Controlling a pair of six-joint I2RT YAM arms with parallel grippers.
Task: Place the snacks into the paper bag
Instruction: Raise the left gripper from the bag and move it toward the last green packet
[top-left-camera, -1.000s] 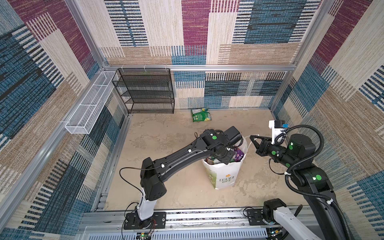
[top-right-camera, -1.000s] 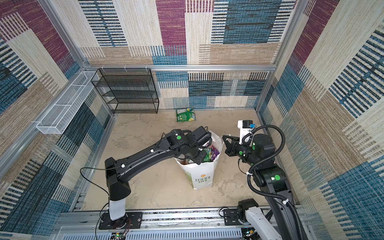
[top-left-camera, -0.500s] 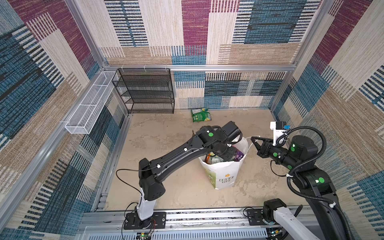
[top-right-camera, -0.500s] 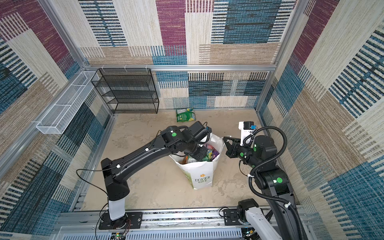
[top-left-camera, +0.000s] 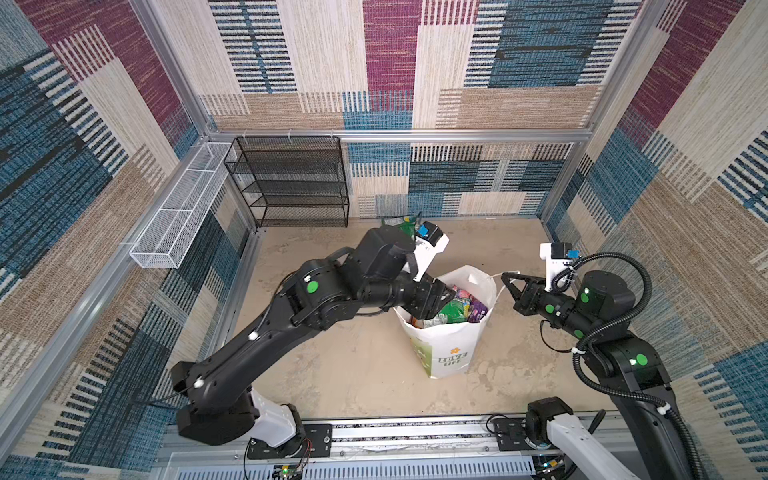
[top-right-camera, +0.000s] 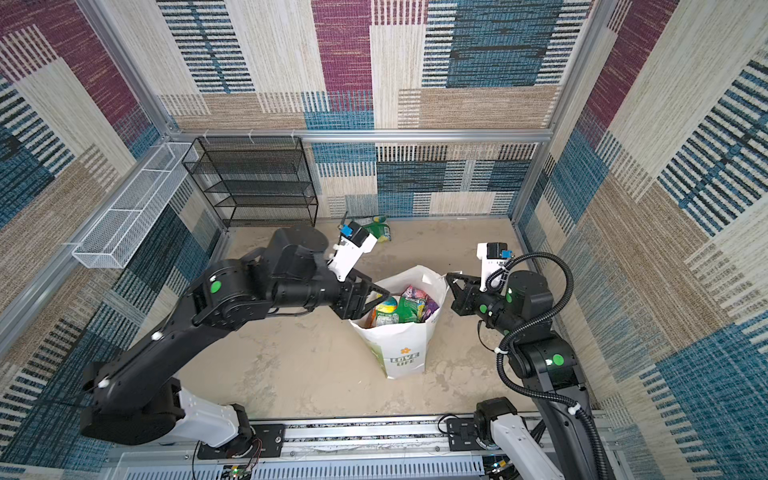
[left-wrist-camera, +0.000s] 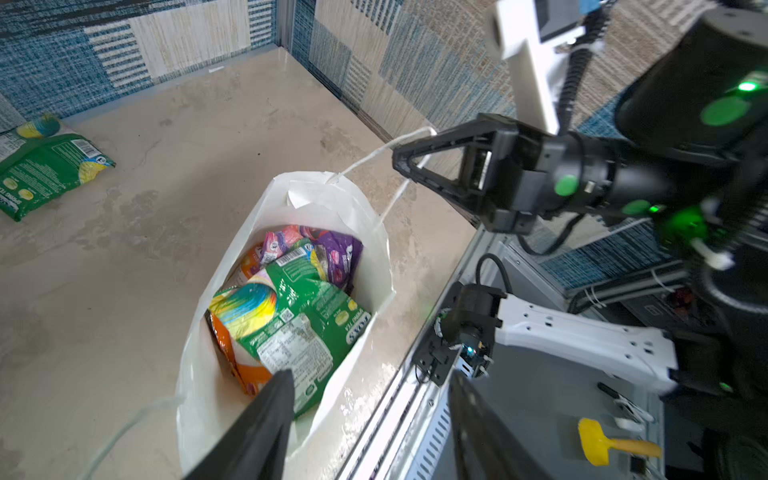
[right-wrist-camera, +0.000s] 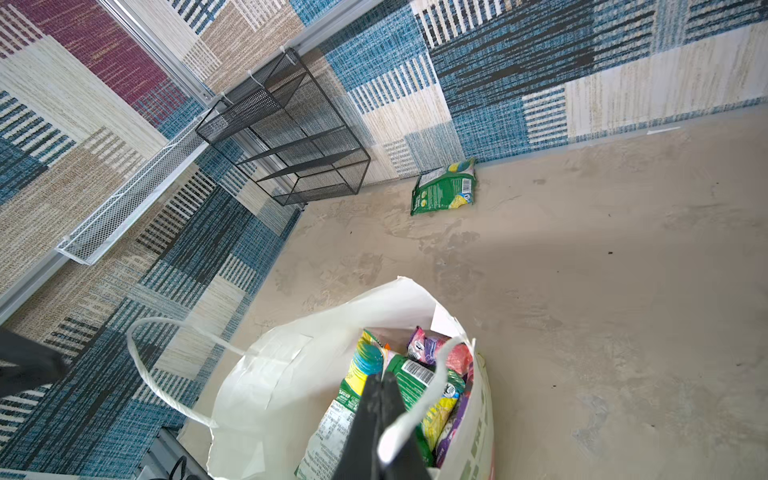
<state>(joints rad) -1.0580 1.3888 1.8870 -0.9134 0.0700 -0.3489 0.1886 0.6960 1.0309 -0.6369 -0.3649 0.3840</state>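
The white paper bag (top-left-camera: 451, 353) (top-right-camera: 405, 345) stands open on the floor. Several snacks (top-left-camera: 455, 309) (top-right-camera: 405, 307) (left-wrist-camera: 299, 316) (right-wrist-camera: 407, 374) lie inside it: green, orange, pink and purple packets. My left gripper (top-left-camera: 442, 305) (top-right-camera: 376, 303) (left-wrist-camera: 370, 376) hangs open and empty over the bag's left rim (left-wrist-camera: 316, 191). My right gripper (top-left-camera: 505, 276) (top-right-camera: 449, 276) (left-wrist-camera: 397, 160) (right-wrist-camera: 380, 376) is shut, and the bag's cord handle (left-wrist-camera: 374, 153) (right-wrist-camera: 432, 374) runs through the gap behind its closed tips. One more green packet (top-right-camera: 378, 228) (left-wrist-camera: 41, 166) (right-wrist-camera: 444, 187) lies on the floor by the back wall.
A black mesh shelf (top-left-camera: 291, 183) stands in the back left corner. A white wire basket (top-left-camera: 183, 208) hangs on the left wall. Patterned walls close in three sides, and a metal rail (top-left-camera: 415, 432) with the arm bases runs along the front.
My left gripper has opened over the bag and drawn back toward its left rim. The right gripper has stayed in place, still hooked in the handle.
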